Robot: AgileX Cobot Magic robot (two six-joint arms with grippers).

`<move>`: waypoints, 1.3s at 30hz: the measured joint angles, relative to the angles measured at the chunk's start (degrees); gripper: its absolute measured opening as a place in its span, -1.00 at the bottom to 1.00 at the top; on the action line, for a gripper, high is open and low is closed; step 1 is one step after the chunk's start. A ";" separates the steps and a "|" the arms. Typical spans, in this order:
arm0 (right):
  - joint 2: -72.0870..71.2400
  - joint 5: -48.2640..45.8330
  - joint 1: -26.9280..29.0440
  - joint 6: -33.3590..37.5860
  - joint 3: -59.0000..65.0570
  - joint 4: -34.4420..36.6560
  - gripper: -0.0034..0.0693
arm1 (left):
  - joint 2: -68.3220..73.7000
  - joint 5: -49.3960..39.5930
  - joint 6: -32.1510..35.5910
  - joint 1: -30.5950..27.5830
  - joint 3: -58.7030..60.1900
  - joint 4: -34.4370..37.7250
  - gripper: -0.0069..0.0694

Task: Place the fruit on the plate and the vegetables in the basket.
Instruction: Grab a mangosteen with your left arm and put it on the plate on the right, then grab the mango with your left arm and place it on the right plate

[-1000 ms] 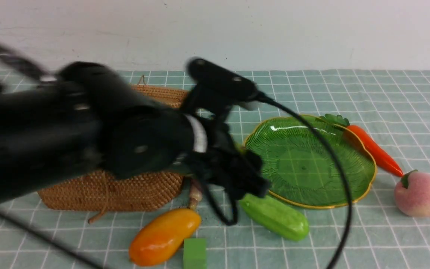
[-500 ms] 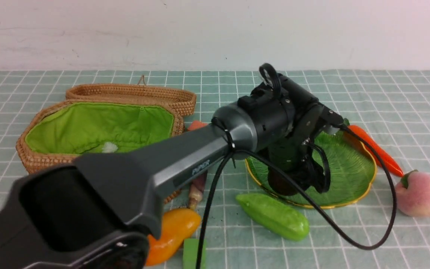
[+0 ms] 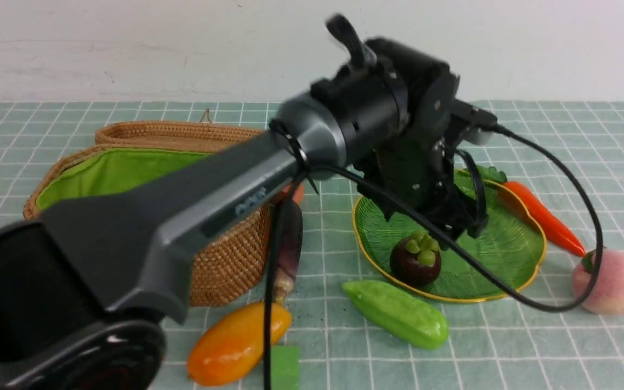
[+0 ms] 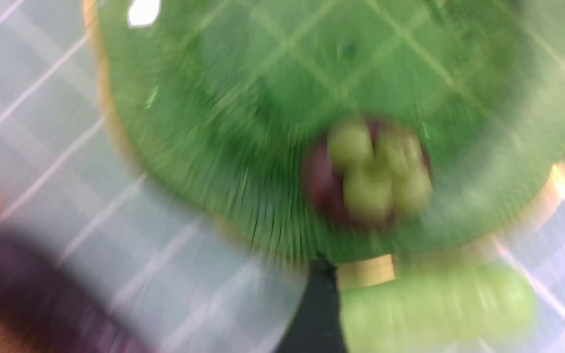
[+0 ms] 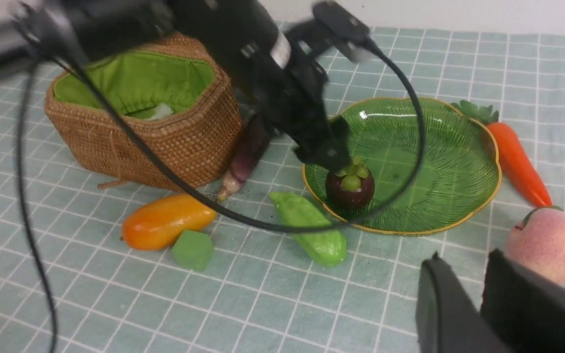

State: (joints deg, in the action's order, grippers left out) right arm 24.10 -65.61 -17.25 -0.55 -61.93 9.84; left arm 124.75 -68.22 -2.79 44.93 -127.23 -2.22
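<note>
Left gripper (image 3: 461, 227): jaws wide apart, empty, just above plate (image 3: 507, 249). Mangosteen (image 3: 415, 260) free on plate, near-left rim. Peach (image 3: 610, 281) beyond plate's right rim, nearer right gripper (image 5: 464, 262); mango (image 3: 239, 341) beyond its left, nearer left gripper.

The left wrist view is blurred throughout: the mangosteen (image 4: 368, 171), the plate (image 4: 204, 98) and the gourd (image 4: 434, 309) are shown only as soft blobs, the eggplant (image 4: 22, 289) is cut off at a corner, and only stubs of the left fingers (image 4: 314, 314) are seen at the picture's edge. In the front view much of the basket (image 3: 231, 260) is covered by the left arm (image 3: 182, 211), the green cube (image 3: 283, 368) is clipped by the lower edge, and an orange-red thing (image 3: 297, 193) behind the arm cannot be identified. The right fingers (image 5: 447, 309) are cut off by the picture's edge.
</note>
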 joint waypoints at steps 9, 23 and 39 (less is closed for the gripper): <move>0.00 -3.48 0.00 11.36 0.00 11.38 -0.52 | -24.76 -2.44 -0.10 0.10 17.71 -0.19 -0.73; -0.07 -6.98 0.00 24.43 0.00 23.28 -0.51 | -40.76 11.91 -3.54 -0.91 67.01 -6.99 -0.05; -0.07 -6.98 0.00 24.43 0.00 24.31 -0.51 | -28.55 30.85 -7.07 -6.66 71.57 -13.10 0.66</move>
State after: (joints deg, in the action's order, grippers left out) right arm 24.03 -72.59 -17.25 23.88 -61.93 34.15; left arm 96.20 -37.38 -9.86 38.27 -55.66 -15.32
